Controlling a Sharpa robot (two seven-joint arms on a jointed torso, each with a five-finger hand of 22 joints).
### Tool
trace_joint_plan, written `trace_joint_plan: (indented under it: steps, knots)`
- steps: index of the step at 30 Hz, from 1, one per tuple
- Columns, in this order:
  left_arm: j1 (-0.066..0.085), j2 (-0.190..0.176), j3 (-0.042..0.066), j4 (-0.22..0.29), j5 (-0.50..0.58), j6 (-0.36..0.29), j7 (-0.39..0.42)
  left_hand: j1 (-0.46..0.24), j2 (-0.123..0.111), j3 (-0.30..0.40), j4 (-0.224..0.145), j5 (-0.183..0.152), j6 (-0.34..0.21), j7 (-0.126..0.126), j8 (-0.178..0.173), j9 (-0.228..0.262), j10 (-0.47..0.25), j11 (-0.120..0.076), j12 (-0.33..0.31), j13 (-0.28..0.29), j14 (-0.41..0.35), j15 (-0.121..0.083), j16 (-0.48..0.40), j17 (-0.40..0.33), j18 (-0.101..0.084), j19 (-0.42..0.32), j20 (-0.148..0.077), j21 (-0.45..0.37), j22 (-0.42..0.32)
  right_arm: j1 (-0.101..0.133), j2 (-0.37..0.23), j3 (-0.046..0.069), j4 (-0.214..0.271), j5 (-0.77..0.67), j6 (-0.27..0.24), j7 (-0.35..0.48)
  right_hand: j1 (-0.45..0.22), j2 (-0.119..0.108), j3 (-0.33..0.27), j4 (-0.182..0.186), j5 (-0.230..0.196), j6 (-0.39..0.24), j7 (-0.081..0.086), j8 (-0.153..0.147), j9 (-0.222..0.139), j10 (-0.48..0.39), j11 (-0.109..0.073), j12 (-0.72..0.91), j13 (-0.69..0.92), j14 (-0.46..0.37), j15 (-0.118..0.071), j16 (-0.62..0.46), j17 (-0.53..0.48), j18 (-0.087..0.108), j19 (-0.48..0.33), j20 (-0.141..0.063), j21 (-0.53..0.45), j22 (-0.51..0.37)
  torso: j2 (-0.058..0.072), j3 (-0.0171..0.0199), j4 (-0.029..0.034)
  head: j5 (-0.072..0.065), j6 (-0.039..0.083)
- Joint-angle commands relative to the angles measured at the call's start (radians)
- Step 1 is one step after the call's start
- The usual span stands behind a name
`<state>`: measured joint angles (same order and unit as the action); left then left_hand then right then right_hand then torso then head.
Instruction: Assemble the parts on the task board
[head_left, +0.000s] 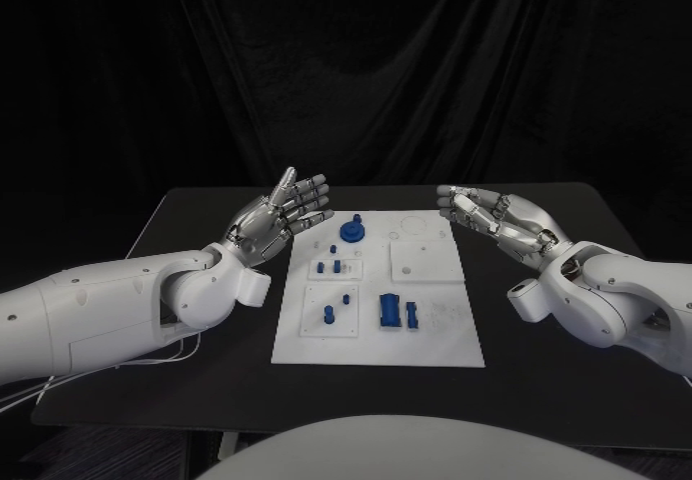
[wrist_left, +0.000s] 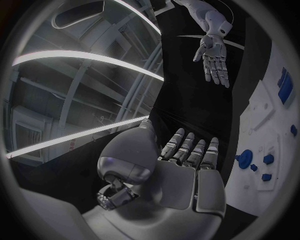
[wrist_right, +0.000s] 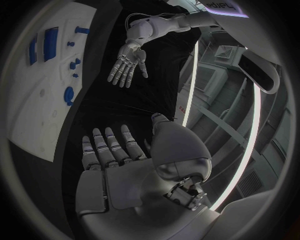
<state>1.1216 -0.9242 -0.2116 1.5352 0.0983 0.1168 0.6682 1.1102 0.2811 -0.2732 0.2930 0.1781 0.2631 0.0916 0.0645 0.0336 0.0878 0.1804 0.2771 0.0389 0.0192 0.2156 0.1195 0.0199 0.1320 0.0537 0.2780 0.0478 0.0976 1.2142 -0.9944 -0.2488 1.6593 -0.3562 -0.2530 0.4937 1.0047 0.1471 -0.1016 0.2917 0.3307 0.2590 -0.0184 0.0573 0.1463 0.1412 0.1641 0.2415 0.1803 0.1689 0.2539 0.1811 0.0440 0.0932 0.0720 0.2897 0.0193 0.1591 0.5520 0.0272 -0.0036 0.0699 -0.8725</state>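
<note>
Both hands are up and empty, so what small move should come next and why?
Probably lower the left hand toward the round blue part nearest it on the task board. Both it and the right hand hover open off the board's sides, holding nothing.

Matt white task board (head_left: 433, 340); glossy blue parts (head_left: 391, 310).

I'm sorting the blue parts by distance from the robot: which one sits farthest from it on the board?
The small blue peg just behind the round blue part, at the task board's far end near the left hand; the other blue parts lie closer to the robot.

Smooth white arm (head_left: 101, 305) shells; silver segmented left hand (head_left: 281, 215); thin white cables (head_left: 87, 375).
</note>
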Motion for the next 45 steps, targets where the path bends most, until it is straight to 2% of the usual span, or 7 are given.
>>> trace_joint_plan:
  steps: [1, 9, 14, 16, 17, 30, 45]
  knots:
    - [0.001, 0.024, 0.001, -0.033, -0.027, -0.020, 0.127, 0.011, 0.004, -0.010, 0.000, -0.004, -0.038, -0.041, -0.022, -0.004, -0.015, -0.005, -0.014, -0.002, -0.011, -0.005, -0.019, -0.003, 0.000, -0.010, -0.006, -0.008, -0.007, -0.014, 0.009, 0.001, -0.026, 0.097, 0.110, 0.121, 0.022, 0.012, -0.040, 0.002, -0.019, -0.116, -0.073, -0.035, -0.076, -0.082, -0.051, -0.061, -0.070, -0.096, -0.026, -0.057, -0.014, 0.024, -0.034, -0.002, -0.005, -0.053, -0.016, 0.0040, -0.0109, 0.007, 0.000]
    - [-0.015, 0.065, 0.001, -0.107, -0.069, -0.066, 0.173, 0.006, 0.005, -0.018, -0.001, -0.025, -0.061, -0.103, -0.039, -0.007, -0.051, -0.228, -0.124, -0.015, -0.019, -0.125, -0.120, -0.020, 0.017, -0.038, -0.110, -0.029, -0.051, -0.048, 0.031, 0.001, -0.079, 0.110, 0.083, 0.203, 0.072, 0.019, -0.161, 0.000, -0.112, -0.183, -0.196, -0.045, -0.133, -0.143, -0.214, -0.204, -0.172, -0.169, -0.112, -0.181, -0.044, 0.062, -0.065, -0.002, -0.013, -0.121, -0.026, 0.0081, 0.0013, -0.010, 0.000]
    - [-0.010, 0.066, 0.007, -0.093, -0.032, -0.056, 0.001, -0.744, -0.174, 0.185, -0.199, -0.178, -0.263, -0.092, -0.065, -0.034, -0.088, -0.180, -0.277, -0.039, -0.019, -0.216, -0.120, -0.020, -0.132, -0.054, -0.278, -0.048, -0.098, -0.047, 0.035, 0.009, -0.073, 0.087, 0.044, 0.119, -0.666, -0.147, 0.027, -0.199, -0.331, -0.259, 0.018, -0.057, -0.146, -0.141, -0.164, -0.241, -0.180, -0.169, -0.254, -0.181, -0.044, -0.093, -0.072, -0.201, -0.019, -0.159, -0.020, 0.0029, -0.0047, -0.006, 0.012]
    - [-0.011, 0.068, 0.012, -0.089, -0.034, -0.079, -0.003, -0.861, -0.208, 0.273, -0.293, -0.178, -0.263, -0.092, -0.065, -0.034, -0.088, -0.180, -0.277, -0.039, -0.019, -0.216, -0.120, -0.020, -0.132, -0.054, -0.278, -0.048, -0.098, -0.052, 0.043, 0.019, -0.074, 0.098, 0.021, 0.115, -0.773, -0.147, 0.102, -0.292, -0.331, -0.259, 0.018, -0.057, -0.146, -0.141, -0.164, -0.241, -0.180, -0.169, -0.254, -0.181, -0.044, -0.093, -0.072, -0.290, -0.019, -0.159, -0.019, 0.0015, -0.0043, -0.009, 0.024]
    - [-0.013, 0.069, 0.016, -0.087, -0.035, -0.094, -0.006, -0.903, -0.281, 0.273, -0.293, -0.178, -0.263, -0.092, -0.065, -0.034, -0.088, -0.180, -0.277, -0.039, -0.019, -0.216, -0.120, -0.020, -0.132, -0.054, -0.278, -0.048, -0.098, -0.055, 0.048, 0.026, -0.074, 0.105, 0.006, 0.113, -0.811, -0.147, 0.102, -0.292, -0.331, -0.259, 0.018, -0.057, -0.146, -0.141, -0.164, -0.241, -0.180, -0.169, -0.254, -0.181, -0.044, -0.093, -0.072, -0.290, -0.019, -0.159, -0.019, 0.0007, -0.0041, -0.011, 0.031]
    - [-0.041, 0.105, 0.110, -0.029, -0.066, -0.473, -0.074, -1.110, -0.281, 0.273, -0.293, -0.178, -0.263, -0.092, -0.065, -0.034, -0.088, -0.180, -0.277, -0.039, -0.019, -0.216, -0.120, -0.020, -0.132, -0.054, -0.278, -0.048, -0.098, -0.132, 0.165, 0.183, -0.085, 0.282, -0.362, 0.052, -1.005, -0.147, 0.102, -0.292, -0.331, -0.259, 0.018, -0.057, -0.146, -0.141, -0.164, -0.241, -0.180, -0.169, -0.254, -0.181, -0.044, -0.093, -0.072, -0.290, -0.019, -0.159, -0.011, -0.0200, 0.0016, -0.055, 0.210]
    - [-0.069, 0.141, 0.203, 0.029, -0.095, -0.851, -0.142, -1.110, -0.281, 0.273, -0.293, -0.178, -0.263, -0.092, -0.065, -0.034, -0.088, -0.180, -0.277, -0.039, -0.019, -0.216, -0.120, -0.020, -0.132, -0.054, -0.278, -0.048, -0.098, -0.164, 0.214, 0.249, -0.089, 0.356, -0.517, 0.026, -1.005, -0.147, 0.102, -0.292, -0.331, -0.259, 0.018, -0.057, -0.146, -0.141, -0.164, -0.241, -0.180, -0.169, -0.254, -0.181, -0.044, -0.093, -0.072, -0.290, -0.019, -0.159, -0.008, -0.0272, 0.0036, -0.070, 0.273]
